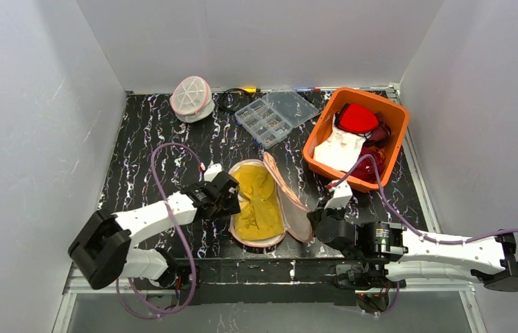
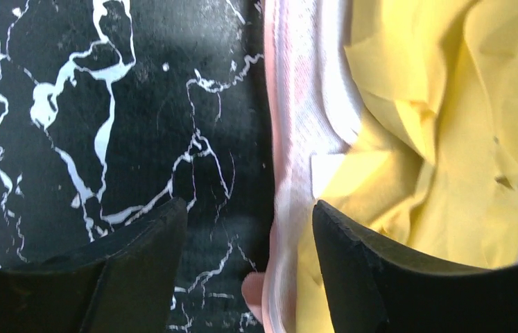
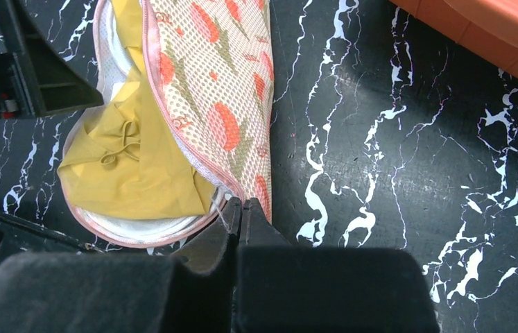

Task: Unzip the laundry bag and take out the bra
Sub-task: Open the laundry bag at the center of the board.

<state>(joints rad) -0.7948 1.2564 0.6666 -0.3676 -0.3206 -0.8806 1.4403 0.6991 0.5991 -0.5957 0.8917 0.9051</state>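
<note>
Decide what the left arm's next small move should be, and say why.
Probably shift the left gripper slightly inward over the yellow bra and lower it. Its jaws are open but straddle the rim of the laundry bag, while the right gripper pinches the flap open.

laundry bag (image 1: 296, 208): we see it unzipped at bench centre, floral lid flipped right | bra (image 1: 257, 201): yellow, crumpled inside pink-rimmed shell

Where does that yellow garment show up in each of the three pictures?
Top external: yellow garment low centre, inside the open bag.
Left wrist: filling the right half.
Right wrist: left side, beside the floral flap.
Shared landmark: the bag's pink rim beside it.
</note>
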